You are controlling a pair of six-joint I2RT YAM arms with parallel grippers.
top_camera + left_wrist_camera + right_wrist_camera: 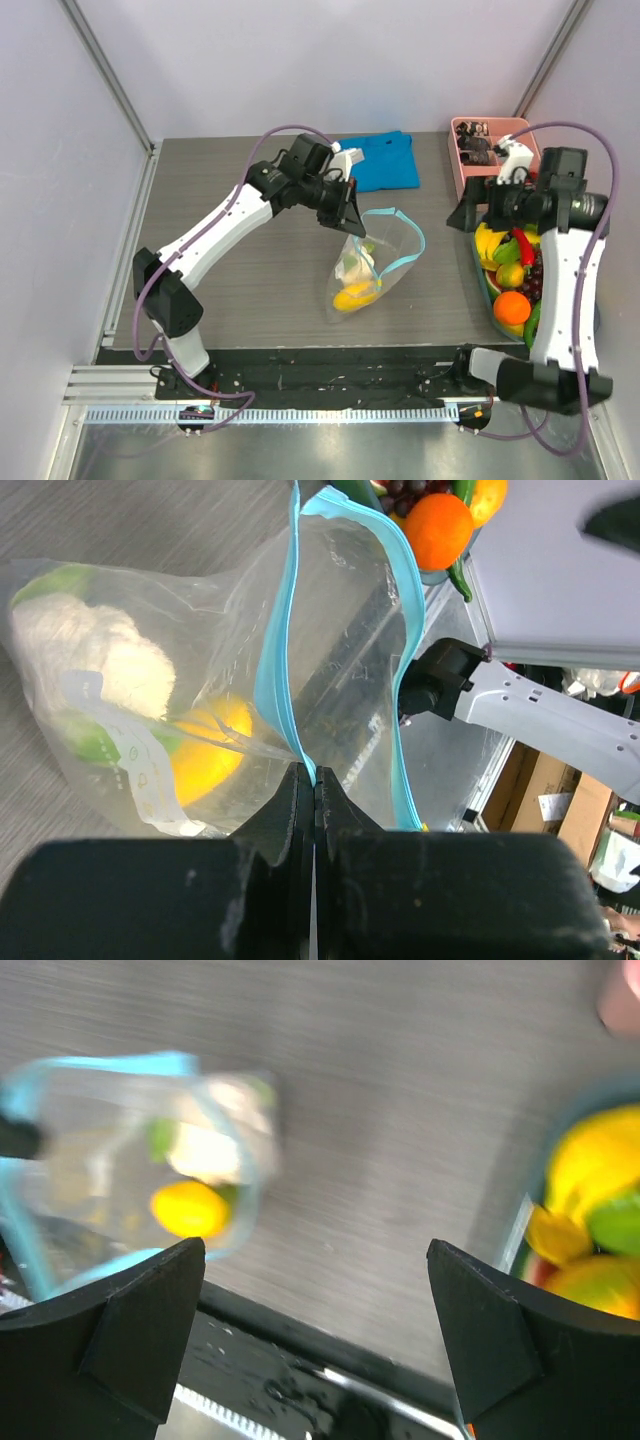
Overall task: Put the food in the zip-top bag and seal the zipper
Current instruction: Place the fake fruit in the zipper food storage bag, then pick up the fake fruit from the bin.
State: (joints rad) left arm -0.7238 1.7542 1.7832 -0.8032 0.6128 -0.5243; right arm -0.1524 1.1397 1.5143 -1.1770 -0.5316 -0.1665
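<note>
The clear zip-top bag lies mid-table with its mouth held up and open. Inside are a white cauliflower and a yellow piece. My left gripper is shut on the light-blue zipper at the rim; in the left wrist view its jaws pinch the strip. My right gripper is open and empty, above the table between the bag and the fruit bowl. In the right wrist view the bag is blurred at the left. More food, including an orange, fills the bowl.
A teal bowl of toy fruit stands at the right edge. A pink tray with dark bits sits at the back right. A blue folded cloth lies at the back centre. The black front rail borders the near edge.
</note>
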